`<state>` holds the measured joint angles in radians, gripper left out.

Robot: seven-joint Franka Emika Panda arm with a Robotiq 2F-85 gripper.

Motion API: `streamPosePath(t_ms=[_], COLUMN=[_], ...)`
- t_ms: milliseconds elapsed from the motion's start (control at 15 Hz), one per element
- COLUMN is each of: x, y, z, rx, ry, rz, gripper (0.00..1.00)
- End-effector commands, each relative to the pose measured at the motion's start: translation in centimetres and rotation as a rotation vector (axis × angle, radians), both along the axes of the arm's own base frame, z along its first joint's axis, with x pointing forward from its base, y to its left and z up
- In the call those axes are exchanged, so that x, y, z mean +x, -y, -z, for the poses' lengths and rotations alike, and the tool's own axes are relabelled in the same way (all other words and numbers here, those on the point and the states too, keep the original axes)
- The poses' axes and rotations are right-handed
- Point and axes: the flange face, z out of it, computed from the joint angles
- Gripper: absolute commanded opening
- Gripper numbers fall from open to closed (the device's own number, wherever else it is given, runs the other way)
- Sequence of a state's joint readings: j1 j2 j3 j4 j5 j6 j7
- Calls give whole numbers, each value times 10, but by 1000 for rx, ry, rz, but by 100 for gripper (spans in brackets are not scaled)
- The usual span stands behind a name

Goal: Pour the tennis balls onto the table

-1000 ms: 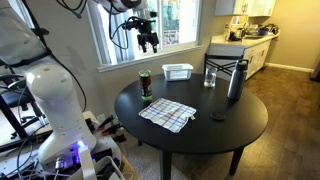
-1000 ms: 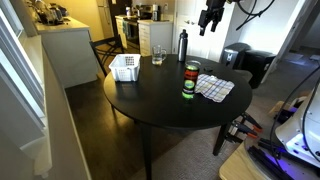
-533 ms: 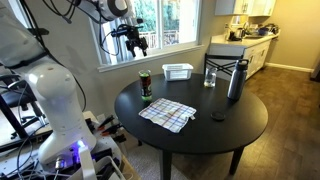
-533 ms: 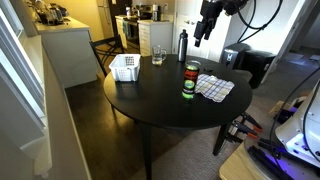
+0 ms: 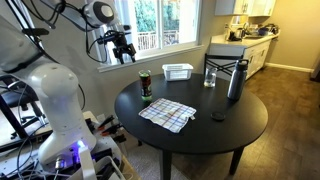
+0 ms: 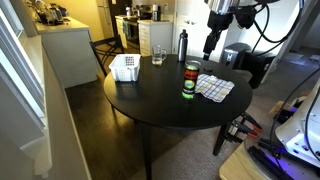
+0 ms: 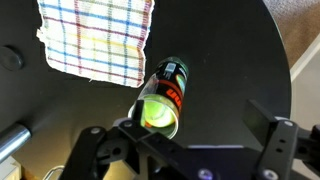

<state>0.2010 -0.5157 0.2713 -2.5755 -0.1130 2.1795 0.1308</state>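
Note:
A dark can (image 7: 165,92) with a red label stands upright on the round black table (image 7: 230,60), beside a checked cloth (image 7: 95,38). In the wrist view I look down into its open top, where a yellow-green tennis ball (image 7: 158,112) shows; any others are hidden beneath it. The can also shows in both exterior views (image 5: 146,86) (image 6: 190,80). My gripper (image 7: 190,135) is open and empty, high above the table and off to the can's side. It shows in both exterior views (image 5: 122,47) (image 6: 210,42).
On the table (image 5: 210,130) (image 6: 160,105) stand a white basket (image 5: 177,71) (image 6: 125,67), a drinking glass (image 5: 210,76) (image 6: 158,56) and a dark bottle (image 5: 235,80) (image 6: 182,45). A small black disc (image 5: 218,116) lies near the cloth (image 5: 167,113) (image 6: 214,87). A window is behind the arm.
My gripper has come down from high by the window toward the can, staying open. Nothing on the table has moved.

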Motion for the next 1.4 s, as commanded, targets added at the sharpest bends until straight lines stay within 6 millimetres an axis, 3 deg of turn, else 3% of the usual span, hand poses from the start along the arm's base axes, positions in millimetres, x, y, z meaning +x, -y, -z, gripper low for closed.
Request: streamPosePath(t_ms=[0, 200, 600, 933, 1333], x=[-17, -15, 9, 24, 24], y=[10, 20, 38, 7, -37], z=[18, 27, 28, 42, 67], rx=[-78, -111, -180, -253, -390], ry=[-22, -64, -105, -123, -181], rz=[-139, -295, -584, -816, -1074], gripper=[100, 100, 100, 100, 100])
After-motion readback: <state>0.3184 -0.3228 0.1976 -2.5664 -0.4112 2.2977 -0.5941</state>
